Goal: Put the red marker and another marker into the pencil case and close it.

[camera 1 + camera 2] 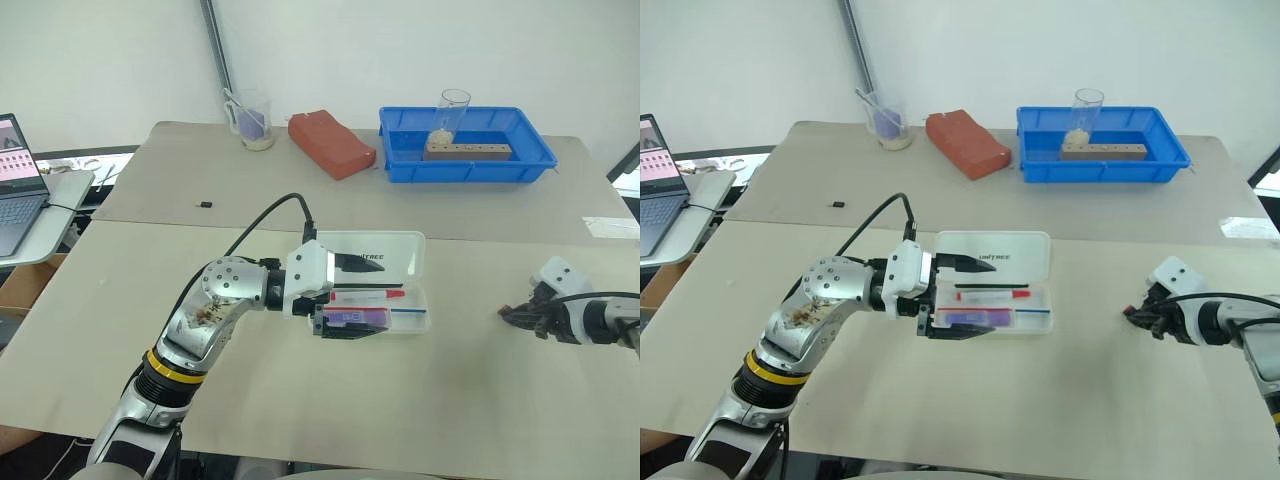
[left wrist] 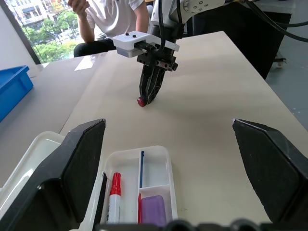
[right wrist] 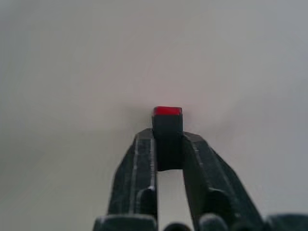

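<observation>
Jaws of the left gripper (image 1: 345,300) stand wide apart over the pencil case (image 1: 405,245), holding nothing; jaws of the right gripper (image 1: 512,315), well right of the case, are clamped on a small dark red-tipped cap (image 3: 167,120). The red marker (image 1: 368,295) and a chunky purple block lie in the case's base on the counter (image 1: 400,400). The case looks light, stiff and slippery; its raised lid is probably best pressed near the free edge
</observation>
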`<control>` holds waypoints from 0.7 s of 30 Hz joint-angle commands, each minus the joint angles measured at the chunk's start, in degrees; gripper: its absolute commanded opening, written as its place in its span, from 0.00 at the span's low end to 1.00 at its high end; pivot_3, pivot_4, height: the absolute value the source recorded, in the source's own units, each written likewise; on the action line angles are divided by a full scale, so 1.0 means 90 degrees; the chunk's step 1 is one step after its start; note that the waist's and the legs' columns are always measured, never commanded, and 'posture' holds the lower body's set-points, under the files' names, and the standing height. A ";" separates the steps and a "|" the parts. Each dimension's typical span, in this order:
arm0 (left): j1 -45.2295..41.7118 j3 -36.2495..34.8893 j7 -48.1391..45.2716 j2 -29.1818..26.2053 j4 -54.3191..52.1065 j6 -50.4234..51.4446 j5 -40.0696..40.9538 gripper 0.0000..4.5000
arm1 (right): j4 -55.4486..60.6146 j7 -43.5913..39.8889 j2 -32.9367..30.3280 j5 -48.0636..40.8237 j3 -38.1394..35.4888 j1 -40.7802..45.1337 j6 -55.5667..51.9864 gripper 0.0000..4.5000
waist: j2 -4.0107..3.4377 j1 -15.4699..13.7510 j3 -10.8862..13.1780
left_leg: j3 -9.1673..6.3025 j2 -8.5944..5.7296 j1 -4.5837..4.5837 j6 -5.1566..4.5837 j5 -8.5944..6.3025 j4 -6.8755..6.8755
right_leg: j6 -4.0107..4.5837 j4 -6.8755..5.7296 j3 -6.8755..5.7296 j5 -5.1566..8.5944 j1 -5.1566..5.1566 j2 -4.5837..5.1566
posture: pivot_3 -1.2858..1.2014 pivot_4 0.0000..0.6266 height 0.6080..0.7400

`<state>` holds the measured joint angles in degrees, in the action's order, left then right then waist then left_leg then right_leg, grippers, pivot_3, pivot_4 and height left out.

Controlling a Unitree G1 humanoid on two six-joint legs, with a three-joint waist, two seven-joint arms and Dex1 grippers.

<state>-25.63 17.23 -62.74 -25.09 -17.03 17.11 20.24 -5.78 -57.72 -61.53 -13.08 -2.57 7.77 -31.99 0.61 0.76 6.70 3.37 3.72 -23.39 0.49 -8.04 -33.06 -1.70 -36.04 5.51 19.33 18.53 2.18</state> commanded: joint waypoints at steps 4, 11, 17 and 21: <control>0.0079 -0.0043 -0.0461 -0.0482 -0.0167 0.0170 0.0222 1.00 | 0.2215 -0.0533 0.0169 -0.0581 0.0168 0.0337 -0.0161 0.05 | -0.0013 0.0065 0.0002 | -0.0002 0.0006 0.0006 0.0000 0.0000 0.0010 | -0.0001 -0.0002 0.0002 0.0002 0.0001 -0.0008 | 0.52 0.24 1.00; 0.0193 -0.0056 -0.0722 -0.0954 -0.0288 0.0286 0.0204 1.00 | 0.2633 -0.0990 0.0409 -0.0234 0.1253 0.1172 0.0148 0.05 | -0.0007 -0.0033 0.0009 | 0.0002 0.0002 0.0004 0.0002 -0.0001 0.0008 | -0.0010 0.0002 -0.0006 0.0008 0.0003 0.0006 | 0.52 0.24 1.00; 0.0127 -0.0125 -0.0452 -0.0880 -0.0483 0.0603 0.0283 1.00 | 0.2432 -0.1101 0.0756 0.0020 0.1811 0.1571 0.0246 0.05 | -0.0004 -0.0019 0.0008 | 0.0009 0.0000 -0.0023 0.0000 0.0000 0.0004 | -0.0001 -0.0004 -0.0002 0.0002 0.0031 0.0013 | 0.52 0.24 1.00; 0.0177 -0.0108 -0.0386 -0.0920 -0.0635 0.0703 0.0305 1.00 | 0.2361 -0.1192 0.0778 0.0157 0.1949 0.1564 0.0332 0.05 | -0.0005 -0.0009 0.0008 | 0.0005 0.0004 -0.0022 0.0000 0.0000 0.0005 | 0.0000 -0.0006 -0.0002 0.0002 0.0033 0.0004 | 0.52 0.24 1.00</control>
<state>-23.72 17.33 -66.70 -33.16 -20.47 22.96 21.88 14.98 -67.84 -54.39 -12.09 15.25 21.05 -30.39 0.57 0.68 6.77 3.42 3.75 -23.58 0.49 -8.04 -33.02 -1.70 -36.09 5.49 19.35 18.82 2.22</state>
